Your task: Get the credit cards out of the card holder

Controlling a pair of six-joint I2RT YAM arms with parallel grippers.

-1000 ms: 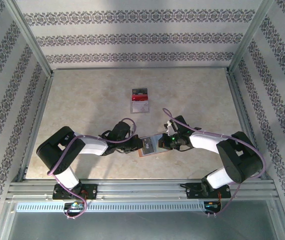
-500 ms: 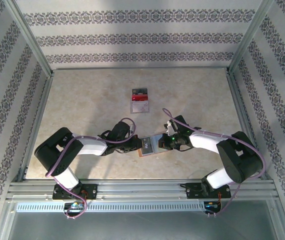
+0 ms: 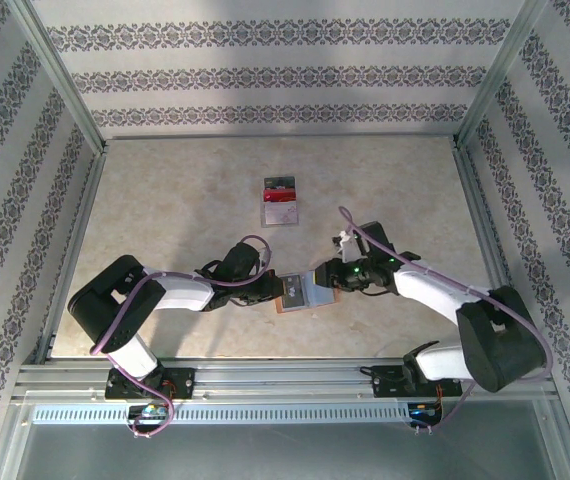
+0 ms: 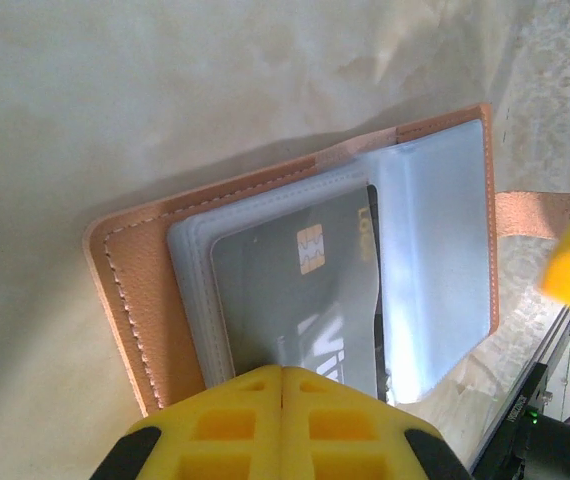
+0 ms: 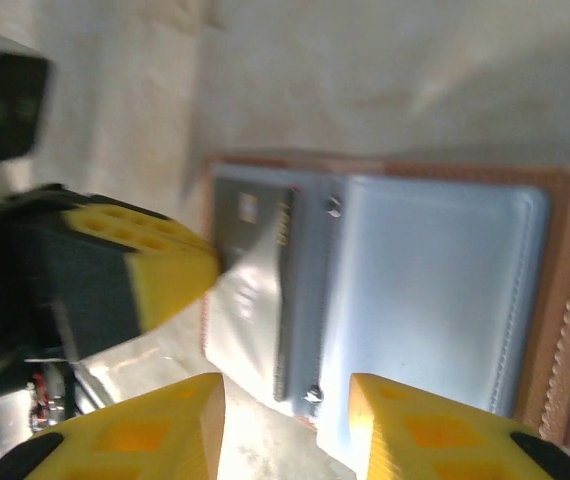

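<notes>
Lying open at the middle of the worktop's near edge, the card holder (image 3: 303, 291) has your left end effector (image 4: 283, 375), jaws together, on the grey credit card's (image 4: 285, 290) end, its long axis pointing away; your right end effector (image 5: 285, 400) hovers beside it, jaws apart.

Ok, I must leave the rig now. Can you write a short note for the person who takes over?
Left hand: shut, its tips at the edge of the open card holder, on the grey card; a pinch cannot be confirmed.
Right hand: open, over the holder's other page.
Done: a small red, white and dark stack lies apart, farther back; likely cards taken out.
To do: the grey card sits in its pocket; pull it out.
</notes>
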